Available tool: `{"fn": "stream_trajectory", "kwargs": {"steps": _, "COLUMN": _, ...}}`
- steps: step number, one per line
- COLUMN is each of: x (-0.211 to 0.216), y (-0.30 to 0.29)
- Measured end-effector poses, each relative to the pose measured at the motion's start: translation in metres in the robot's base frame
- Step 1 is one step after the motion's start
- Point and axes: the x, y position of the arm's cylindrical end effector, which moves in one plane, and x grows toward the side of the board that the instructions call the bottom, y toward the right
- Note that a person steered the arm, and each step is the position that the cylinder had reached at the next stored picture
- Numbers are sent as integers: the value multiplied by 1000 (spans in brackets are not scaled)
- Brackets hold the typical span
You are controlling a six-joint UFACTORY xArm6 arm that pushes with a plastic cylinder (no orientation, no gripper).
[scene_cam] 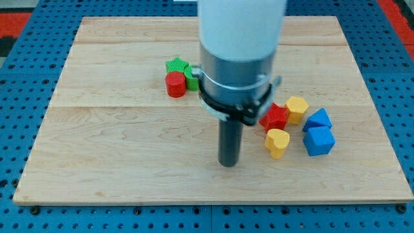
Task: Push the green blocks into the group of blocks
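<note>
A green star block [176,65] lies left of centre on the wooden board [116,129]. A second green block [192,80] sits beside it, partly hidden by the arm. A red cylinder [174,85] touches both greens from below. At the view's right is a group: a red star block [275,117], a yellow hexagon block [297,109], a yellow heart block [277,142], a blue block [317,119] and a blue cube [319,140]. My tip [228,163] rests on the board, below and right of the greens and left of the yellow heart, touching no block.
The arm's wide grey and white body [239,52] hides the board's middle top. The board lies on a blue perforated surface [19,97]. Red shows at the view's top corners [13,16].
</note>
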Motion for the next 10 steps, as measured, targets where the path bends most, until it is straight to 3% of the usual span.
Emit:
{"fn": "stream_trajectory", "kwargs": {"steps": 1, "x": -2, "y": 47}}
{"fn": "stream_trajectory", "kwargs": {"steps": 4, "x": -18, "y": 95}}
{"fn": "stream_trajectory", "kwargs": {"steps": 6, "x": -10, "y": -20}}
{"fn": "stream_trajectory", "kwargs": {"steps": 8, "x": -10, "y": -25}}
{"fn": "stream_trajectory", "kwargs": {"steps": 10, "x": -19, "y": -100}}
